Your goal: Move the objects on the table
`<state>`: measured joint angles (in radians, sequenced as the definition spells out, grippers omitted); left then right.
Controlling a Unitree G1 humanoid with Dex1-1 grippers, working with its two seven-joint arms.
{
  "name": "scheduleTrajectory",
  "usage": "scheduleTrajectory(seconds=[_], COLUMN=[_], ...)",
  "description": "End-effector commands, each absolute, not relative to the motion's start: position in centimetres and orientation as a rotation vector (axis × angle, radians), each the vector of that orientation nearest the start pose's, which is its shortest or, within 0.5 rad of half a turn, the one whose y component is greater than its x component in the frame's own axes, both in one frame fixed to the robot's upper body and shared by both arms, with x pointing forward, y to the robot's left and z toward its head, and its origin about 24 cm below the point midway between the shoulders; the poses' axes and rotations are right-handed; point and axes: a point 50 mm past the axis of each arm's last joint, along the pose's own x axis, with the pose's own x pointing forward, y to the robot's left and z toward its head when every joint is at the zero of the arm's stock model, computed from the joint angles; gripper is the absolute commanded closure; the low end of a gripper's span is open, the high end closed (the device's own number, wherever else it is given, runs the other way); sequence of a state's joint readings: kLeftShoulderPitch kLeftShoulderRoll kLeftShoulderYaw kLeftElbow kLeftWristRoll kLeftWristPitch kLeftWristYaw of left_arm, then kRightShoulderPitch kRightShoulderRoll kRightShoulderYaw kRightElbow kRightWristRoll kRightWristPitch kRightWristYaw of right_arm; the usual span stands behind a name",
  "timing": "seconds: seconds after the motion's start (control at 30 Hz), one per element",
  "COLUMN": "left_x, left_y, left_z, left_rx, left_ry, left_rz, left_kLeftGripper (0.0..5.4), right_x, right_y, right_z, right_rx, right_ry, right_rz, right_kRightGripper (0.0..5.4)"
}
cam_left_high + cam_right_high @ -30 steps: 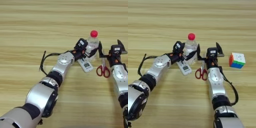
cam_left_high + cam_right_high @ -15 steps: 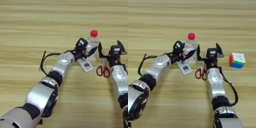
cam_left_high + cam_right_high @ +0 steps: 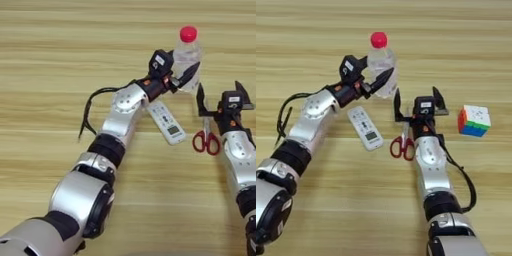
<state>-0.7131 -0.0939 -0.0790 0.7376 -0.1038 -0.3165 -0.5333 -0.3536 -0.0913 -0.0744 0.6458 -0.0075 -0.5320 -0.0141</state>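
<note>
My left gripper is shut on a small clear bottle with a red cap, at the far middle of the table. One black finger crosses the bottle's front and the other is hidden behind it. A white remote with a small screen lies just below the left wrist. Red-handled scissors lie to its right, blades pointing away from me. My right gripper stands open over the blade tips, one finger on each side, holding nothing.
A coloured puzzle cube sits to the right of the right gripper. A thin black cable loops out beside my left forearm.
My left gripper has moved up the picture, higher above the table, taking the bottle with it. Remote, scissors, cube and the right gripper have stayed put.
</note>
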Motion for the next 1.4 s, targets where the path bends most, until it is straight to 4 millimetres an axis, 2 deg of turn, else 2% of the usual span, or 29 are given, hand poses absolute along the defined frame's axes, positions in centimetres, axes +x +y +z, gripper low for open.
scheduleTrajectory(seconds=[0.03,0.4,0.57,0.83,1.2,1.27,1.4], left_x=[34.6,33.0,32.5,31.7,31.8,31.8,31.9], left_y=[5.6,12.6,14.4,15.6,14.4,14.3,14.2], left_z=[11.0,7.9,6.7,5.3,4.6,4.5,4.4], left_rx=[-0.036,0.001,0.008,0.04,0.08,0.079,0.077], left_ry=[-0.275,-0.187,-0.143,-0.085,-0.027,-0.024,-0.021], left_rz=[-0.744,-0.575,-0.526,-0.508,-0.555,-0.555,-0.553], left_kLeftGripper=[2.38,2.4,2.4,2.4,2.4,2.03,1.64], right_x=[31.1,31.3,31.3,31.3,31.3,31.3,31.3], right_y=[-16.3,-16.3,-16.3,-16.2,-16.1,-16.1,-16.1], right_z=[4.2,4.2,4.1,4.1,4.1,4.1,4.1], right_rx=[-0.083,-0.087,-0.088,-0.09,-0.09,-0.09,-0.091], right_ry=[-0.224,-0.221,-0.22,-0.218,-0.219,-0.219,-0.219], right_rz=[-0.002,0.0,0.002,0.004,0.005,0.006,0.005], right_kRightGripper=[0.0,0.0,0.0,0.0,0.0,0.0,0.0])
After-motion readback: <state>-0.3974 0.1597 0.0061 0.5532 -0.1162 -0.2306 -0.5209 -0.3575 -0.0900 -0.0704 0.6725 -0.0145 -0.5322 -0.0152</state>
